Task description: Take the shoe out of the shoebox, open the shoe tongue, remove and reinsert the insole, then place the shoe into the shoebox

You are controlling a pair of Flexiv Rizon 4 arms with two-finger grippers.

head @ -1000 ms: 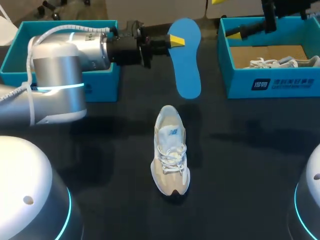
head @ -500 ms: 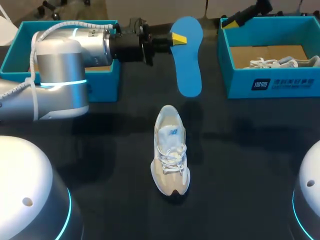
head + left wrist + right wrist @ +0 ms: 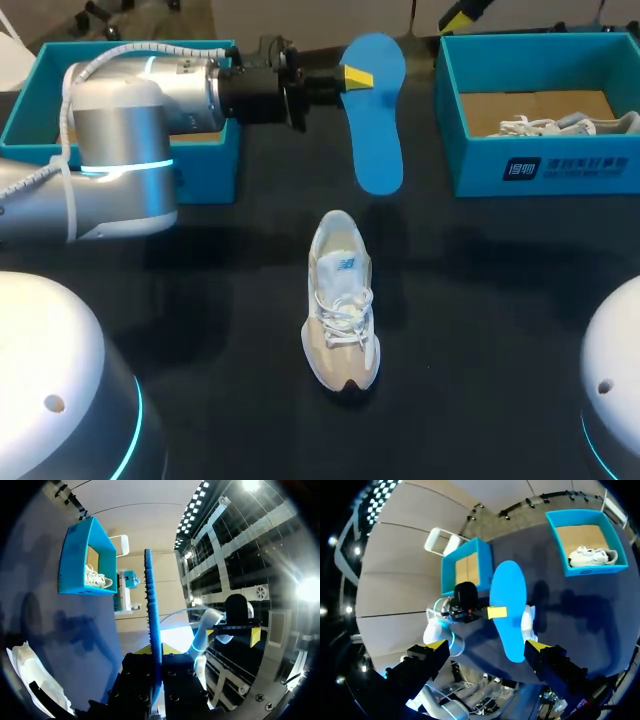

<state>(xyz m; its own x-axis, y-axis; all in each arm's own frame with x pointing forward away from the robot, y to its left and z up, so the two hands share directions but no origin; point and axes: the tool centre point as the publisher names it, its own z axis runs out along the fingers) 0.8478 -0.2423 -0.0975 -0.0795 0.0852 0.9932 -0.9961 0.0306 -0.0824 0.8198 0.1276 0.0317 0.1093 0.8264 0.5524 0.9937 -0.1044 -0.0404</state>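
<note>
1. The left box (image 3: 205, 172) stands at the table's (image 3: 480, 300) far left.
2. The left gripper (image 3: 350, 78) is closed on the blue insole (image 3: 378, 130), which it holds above the table.
3. The shoe (image 3: 342, 300) lies on the table in the middle, outside both boxes.
4. The right box (image 3: 540, 168) holds a second shoe (image 3: 545, 127).
5. The right gripper (image 3: 485, 647) is wide open and grips nothing.

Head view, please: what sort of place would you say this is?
Probably a robotics lab bench: two teal cardboard shoeboxes on a dark table, a beige-and-white sneaker, and the left gripper holding a flat blue insole.
</note>
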